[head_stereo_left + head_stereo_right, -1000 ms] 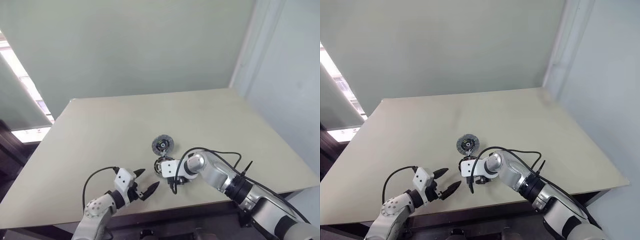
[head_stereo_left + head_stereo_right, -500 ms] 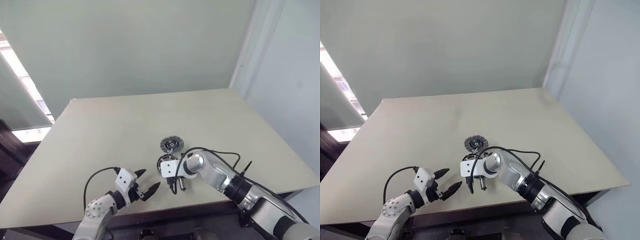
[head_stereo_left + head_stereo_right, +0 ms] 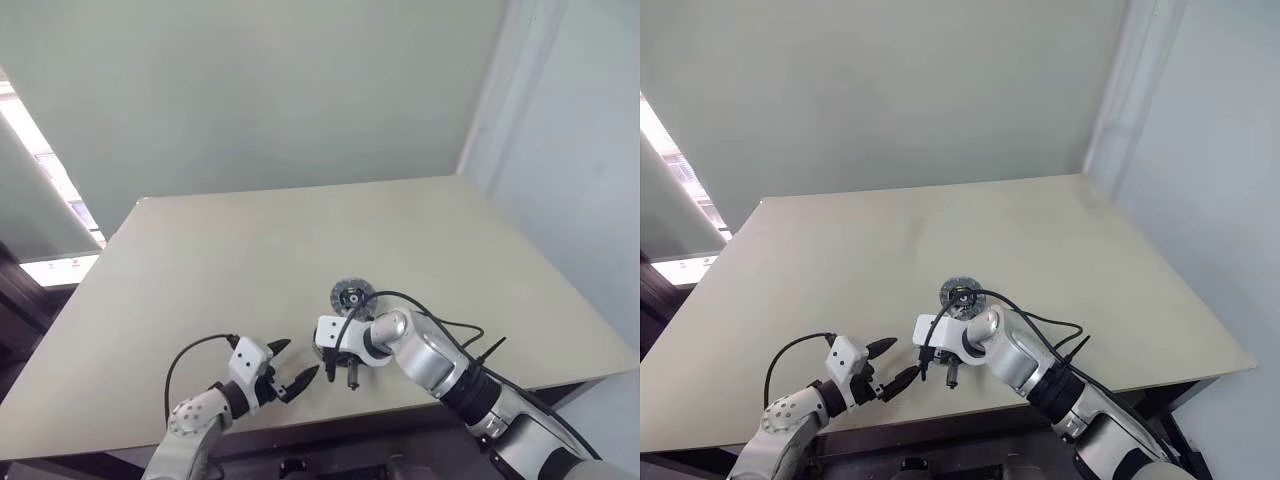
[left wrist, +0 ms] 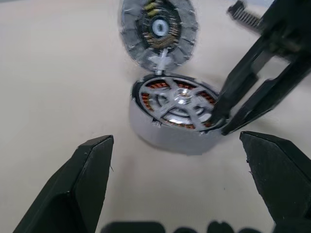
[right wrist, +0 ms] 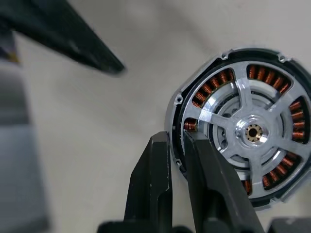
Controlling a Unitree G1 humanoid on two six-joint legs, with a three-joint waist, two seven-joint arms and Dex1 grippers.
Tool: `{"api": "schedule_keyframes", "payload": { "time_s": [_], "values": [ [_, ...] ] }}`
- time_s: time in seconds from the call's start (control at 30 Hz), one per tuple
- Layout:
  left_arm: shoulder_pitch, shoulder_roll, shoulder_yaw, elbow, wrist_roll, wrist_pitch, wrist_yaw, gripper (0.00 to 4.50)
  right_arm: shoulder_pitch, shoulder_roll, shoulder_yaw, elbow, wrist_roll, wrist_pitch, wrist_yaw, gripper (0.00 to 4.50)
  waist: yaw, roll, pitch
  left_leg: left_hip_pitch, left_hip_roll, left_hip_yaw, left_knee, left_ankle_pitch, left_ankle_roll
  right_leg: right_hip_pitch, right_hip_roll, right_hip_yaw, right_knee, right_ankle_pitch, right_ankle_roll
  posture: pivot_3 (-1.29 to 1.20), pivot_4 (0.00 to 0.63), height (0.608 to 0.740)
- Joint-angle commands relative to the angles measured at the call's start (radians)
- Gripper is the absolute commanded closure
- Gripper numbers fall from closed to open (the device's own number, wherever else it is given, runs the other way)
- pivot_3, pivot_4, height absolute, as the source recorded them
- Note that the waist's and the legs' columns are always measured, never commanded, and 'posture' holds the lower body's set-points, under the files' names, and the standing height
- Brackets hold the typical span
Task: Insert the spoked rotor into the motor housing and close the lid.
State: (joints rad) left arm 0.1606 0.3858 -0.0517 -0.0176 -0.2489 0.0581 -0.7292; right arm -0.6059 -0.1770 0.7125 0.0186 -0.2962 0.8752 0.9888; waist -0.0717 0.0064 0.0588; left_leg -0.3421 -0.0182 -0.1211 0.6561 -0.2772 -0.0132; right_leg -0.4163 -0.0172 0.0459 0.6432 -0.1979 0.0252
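A wide pale tabletop (image 3: 250, 250) carries everything, and the parts lie near its front edge, between the two arms. The motor housing (image 4: 160, 133) lies flat there, a round grey-walled disc with reddish-copper windings showing between the silver arms of the spoked rotor (image 5: 252, 132), which sits inside it. The lid (image 4: 158, 29) lies just behind the housing, touching its far rim with a small silver tab, its inner face turned up. The right gripper (image 5: 176, 143) reaches down onto the housing's near edge, its jaws clenched on the rim, one finger outside the wall and the other just inside over the windings. The left gripper (image 3: 290, 368) hovers low over the tabletop a little way off to the housing's left, its jaws released and spread wide, aimed toward the housing without touching it.
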Motion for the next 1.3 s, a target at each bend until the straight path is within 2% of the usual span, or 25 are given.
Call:
{"api": "schedule_keyframes", "payload": {
  "time_s": [0.03, 0.2, 0.37, 0.5, 0.7, 0.8, 1.0, 1.13, 1.17, 1.3],
  "values": [
    [0.005, 0.006, 0.025, -0.018, -0.02, -0.002, -0.002, 0.0, -0.029, 0.048, -0.045, -0.129, 0.043, 0.146, -0.028, 4.4, 0.0, 0.0, 0.0, 0.0, 0.0, 0.0, 0.0, 0.0, 0.0, 0.0, 0.0, 0.0, 0.0, 0.0, 0.0, 0.0, 0.0, 0.74],
    [0.038, 0.018, 0.058, -0.047, -0.056, -0.006, -0.018, 0.0, -0.019, 0.129, -0.085, -0.15, 0.09, 0.292, -0.134, 4.4, 0.001, 0.0, 0.0, 0.0, 0.0, 0.0, 0.0, 0.0, 0.0, 0.0, 0.0, 0.0, 0.0, 0.0, 0.0, 0.0, 0.0, 0.74],
    [0.105, 0.051, 0.075, -0.096, -0.09, -0.006, -0.066, 0.0, -0.018, 0.18, -0.108, -0.127, 0.119, 0.346, -0.244, 4.4, 0.0, 0.0, 0.0, 0.0, 0.0, 0.0, 0.0, 0.0, -0.001, -0.001, -0.001, -0.001, 0.0, -0.001, -0.002, 0.0, 0.0, 0.74],
    [0.148, 0.054, 0.096, -0.128, -0.108, -0.01, -0.066, 0.0, -0.028, 0.169, -0.089, -0.119, 0.153, 0.327, -0.273, 4.4, 0.0, 0.0, 0.0, -0.001, 0.0, 0.0, 0.0, -0.001, -0.001, -0.002, -0.001, -0.001, 0.0, -0.001, -0.002, 0.0, 0.0, 0.74],
    [0.168, 0.05, 0.098, -0.144, -0.096, -0.009, -0.049, 0.0, -0.051, 0.085, -0.038, -0.142, 0.218, 0.231, -0.217, 4.4, -0.001, 0.0, 0.0, -0.002, 0.0, 0.0, 0.0, -0.001, -0.001, -0.003, -0.001, -0.001, 0.0, -0.001, -0.002, 0.0, 0.0, 0.74],
    [0.165, 0.046, 0.092, -0.143, -0.089, -0.012, -0.042, 0.0, -0.06, 0.034, -0.003, -0.165, 0.225, 0.188, -0.203, 3.78, -0.001, 0.0, 0.0, -0.002, 0.0, 0.0, 0.0, -0.001, -0.001, -0.003, -0.001, -0.001, 0.0, -0.001, -0.002, 0.0, 0.0, 0.74],
    [0.157, 0.053, 0.082, -0.138, -0.077, -0.01, -0.038, 0.0, -0.054, -0.011, 0.001, -0.193, 0.235, 0.151, -0.216, 1.68, -0.003, 0.0, 0.0, -0.002, 0.001, 0.0, -0.001, -0.001, -0.001, -0.003, -0.001, -0.002, 0.0, -0.001, -0.002, 0.0, 0.0, 0.74],
    [0.146, 0.053, 0.081, -0.135, -0.075, -0.007, -0.036, 0.0, -0.051, -0.03, -0.048, -0.259, 0.281, 0.16, -0.205, 0.21, -0.003, 0.0, 0.0, -0.003, 0.001, 0.0, -0.001, -0.001, -0.001, -0.004, -0.001, -0.002, 0.0, -0.001, -0.002, 0.0, 0.0, 0.74],
    [0.145, 0.053, 0.081, -0.135, -0.075, -0.006, -0.035, 0.0, -0.053, -0.039, -0.05, -0.27, 0.29, 0.162, -0.202, 0.03, -0.003, 0.0, 0.0, -0.003, 0.001, 0.0, -0.001, -0.001, -0.001, -0.004, -0.001, -0.002, 0.0, -0.001, -0.002, 0.0, 0.0, 0.74],
    [0.14, 0.05, 0.077, -0.137, -0.075, -0.004, -0.031, 0.0, -0.059, -0.072, -0.151, -0.327, 0.329, 0.075, -0.208, 0.03, -0.003, 0.0, 0.0, -0.003, 0.001, 0.0, 0.0, -0.001, -0.001, -0.004, -0.001, -0.002, -0.001, -0.001, -0.002, 0.0, 0.0, 0.74]
  ]
}}
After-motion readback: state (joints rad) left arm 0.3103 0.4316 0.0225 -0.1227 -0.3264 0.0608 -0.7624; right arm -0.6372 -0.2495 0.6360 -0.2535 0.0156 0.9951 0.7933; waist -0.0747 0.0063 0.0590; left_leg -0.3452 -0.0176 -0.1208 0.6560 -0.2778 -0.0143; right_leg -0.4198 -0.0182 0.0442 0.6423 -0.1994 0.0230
